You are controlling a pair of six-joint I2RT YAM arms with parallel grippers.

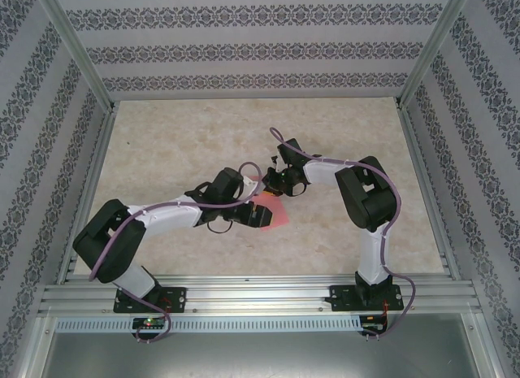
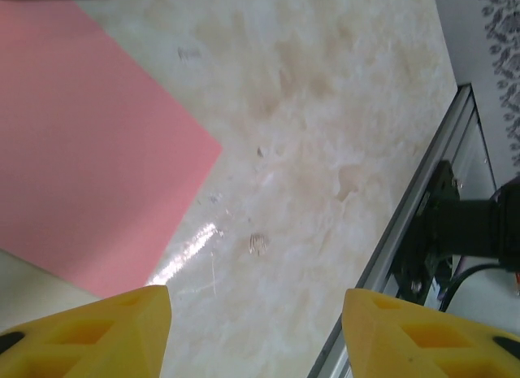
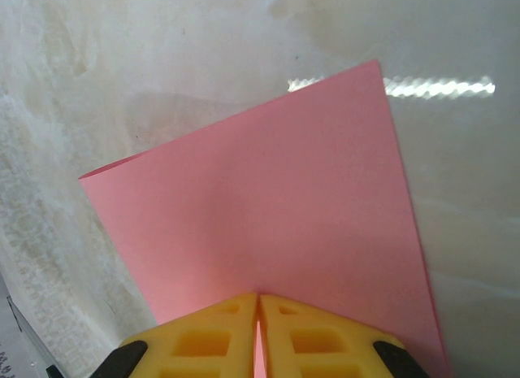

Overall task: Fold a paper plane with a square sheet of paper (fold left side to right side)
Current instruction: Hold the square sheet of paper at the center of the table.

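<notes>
Pressing on pink paper (image 3: 260, 199), right fingers (image 3: 203, 341) meet in wrist view.

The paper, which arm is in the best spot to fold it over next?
Probably the right. The right gripper is shut on top of the paper, so it is already at the sheet. The left gripper is open over bare table, with the paper off to its side.

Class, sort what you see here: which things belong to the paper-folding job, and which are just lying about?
Part of the job: pink paper sheet; right gripper, shut on top of the sheet; left gripper, open beside the sheet.
Just there: table; aluminium rail; patterned walls.
</notes>
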